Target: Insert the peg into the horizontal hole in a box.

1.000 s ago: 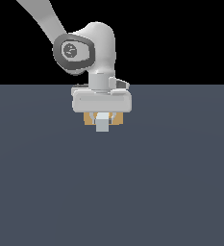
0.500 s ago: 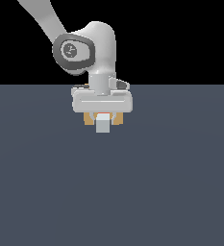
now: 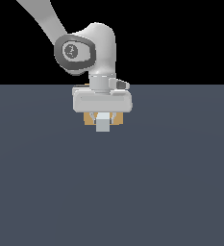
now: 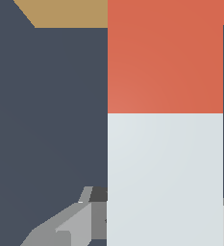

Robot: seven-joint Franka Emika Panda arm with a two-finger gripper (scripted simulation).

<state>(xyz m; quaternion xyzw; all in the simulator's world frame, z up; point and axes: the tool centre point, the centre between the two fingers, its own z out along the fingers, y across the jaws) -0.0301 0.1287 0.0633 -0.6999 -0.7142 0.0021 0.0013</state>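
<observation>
The peg [image 4: 165, 120] lies level in the grip of the gripper [image 3: 103, 117], its pale grey end facing the near side in the exterior view and its orange-red end pointing away toward the box [image 3: 89, 118]. In the wrist view the orange-red end reaches up to the tan block, though whether its tip is already inside the hole or only against the face cannot be told, since the hole itself is hidden behind the peg and the hand. The jaws are clenched on the pale part of the peg, a finger [image 4: 68, 226] showing on each side of it. In the exterior view the box peeks out as tan slivers on both sides of the peg, just behind the hand, low over the dark worktop [image 3: 171, 182]. The risk from here is a slight misalignment: if the peg sits a little off the hole's axis or tilts in the grasp, pushing on could jam its corners on the hole's edge, shove the box away, or make the peg slip between the fingers.
</observation>
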